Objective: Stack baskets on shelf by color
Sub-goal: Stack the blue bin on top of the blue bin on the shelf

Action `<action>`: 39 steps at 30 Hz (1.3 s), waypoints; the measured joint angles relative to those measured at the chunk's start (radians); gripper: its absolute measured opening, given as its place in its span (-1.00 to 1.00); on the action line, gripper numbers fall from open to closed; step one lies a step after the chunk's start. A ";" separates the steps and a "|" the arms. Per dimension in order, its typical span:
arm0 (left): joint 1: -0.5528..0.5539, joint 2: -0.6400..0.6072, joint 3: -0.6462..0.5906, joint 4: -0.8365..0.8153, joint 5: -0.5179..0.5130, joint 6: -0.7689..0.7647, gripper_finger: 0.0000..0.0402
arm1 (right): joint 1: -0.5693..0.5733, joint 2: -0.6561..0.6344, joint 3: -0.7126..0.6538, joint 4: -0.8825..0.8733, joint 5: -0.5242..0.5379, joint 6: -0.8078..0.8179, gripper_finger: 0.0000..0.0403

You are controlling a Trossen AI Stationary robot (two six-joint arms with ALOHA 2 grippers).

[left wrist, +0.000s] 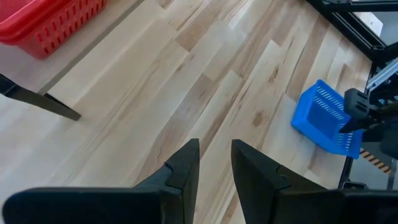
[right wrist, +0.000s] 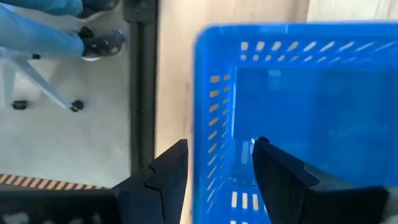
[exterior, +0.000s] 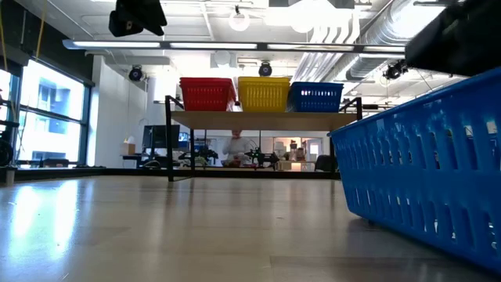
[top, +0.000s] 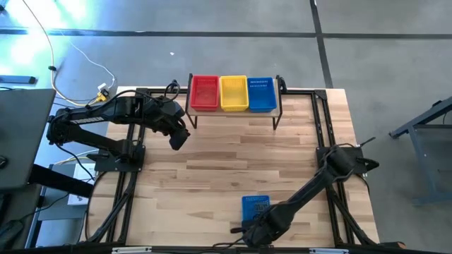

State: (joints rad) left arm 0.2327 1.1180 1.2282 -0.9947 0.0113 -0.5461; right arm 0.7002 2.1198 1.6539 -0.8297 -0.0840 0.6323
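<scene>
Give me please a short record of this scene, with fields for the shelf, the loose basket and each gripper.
shelf: far edge of table, carries red stack, yellow stack, blue stack, side by side
loose blue basket: on the table, near edge
right gripper: open, fingers astride the basket's wall, one inside and one outside
left gripper: open, empty, above the table near the shelf's red end

Four small rectangular plastic mesh baskets show: one red [top: 205, 92], one yellow [top: 234, 93], and two blue. One blue basket [top: 261, 94] sits on the single low light-wood shelf [top: 233, 111] beside the others; the second blue basket [top: 256, 207] has its wall between the right arm's jaws
</scene>
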 joint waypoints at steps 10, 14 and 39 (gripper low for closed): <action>0.000 0.000 0.000 -0.001 0.007 0.024 -0.58 | -0.002 0.016 0.000 -0.035 0.013 0.085 -0.69; 0.000 0.000 0.000 -0.001 0.008 0.054 -0.58 | -0.006 0.010 0.000 -0.057 0.005 0.119 -0.95; 0.001 0.000 0.000 -0.005 0.138 0.277 -0.58 | -0.197 -0.325 0.000 -0.064 0.373 0.174 -1.00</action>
State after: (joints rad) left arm 0.2333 1.1180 1.2282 -1.0000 0.1490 -0.2691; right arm 0.5032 1.7946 1.6543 -0.8938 0.2887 0.8061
